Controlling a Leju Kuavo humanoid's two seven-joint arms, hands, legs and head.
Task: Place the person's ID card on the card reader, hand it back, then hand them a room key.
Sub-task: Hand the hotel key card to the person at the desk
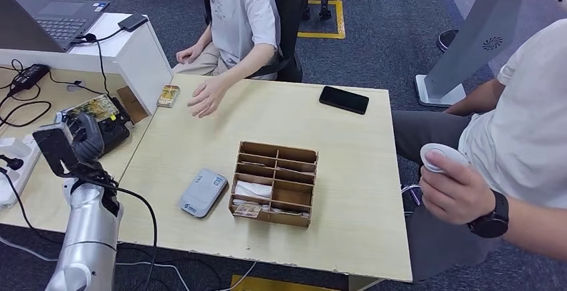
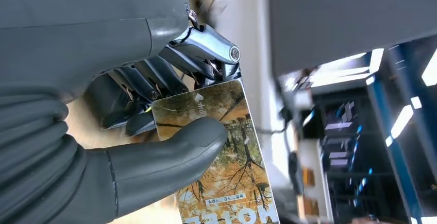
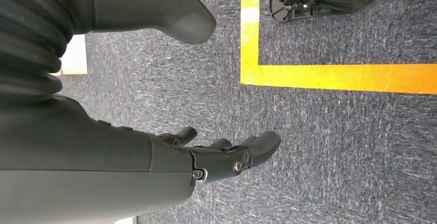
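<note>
At the far left of the head view, the left hand (image 1: 85, 137) is raised above the lower side desk (image 1: 40, 190), beside the main surface (image 1: 348, 170). It holds a card (image 2: 227, 167) with a picture of autumn trees; in the left wrist view the thumb (image 2: 175, 152) presses on the printed face and the darker fingers (image 2: 154, 77) are behind it (the card's lower end runs out of the picture). In the head view the same card (image 1: 93, 108) shows just above the hand, in front of a black device (image 1: 117, 130) on the side desk.

More to the right, a second small card (image 1: 168, 95) with a yellow-brown picture lies near the far left corner of the surface. The seated person's hand (image 1: 206, 97) is held just above the surface just beside it, apart from the card.

Near the front edge lies the grey card reader (image 1: 203, 192), with nothing on it. Just to its right stands a wooden organiser (image 1: 274, 182) with several slots; one front slot holds a small card (image 1: 247, 209), and white pieces lie in the slot behind it.

A black phone (image 1: 344, 100) lies at the far edge of the surface. At the right, another person's hand (image 1: 455, 187) holds a small white round object (image 1: 438, 156), and this arm has a dark watch.

The right hand (image 3: 227, 154) hangs over the grey carpet (image 3: 335, 147), near a yellow floor line (image 3: 330, 77). Its fingers are loosely extended and it holds nothing.
</note>
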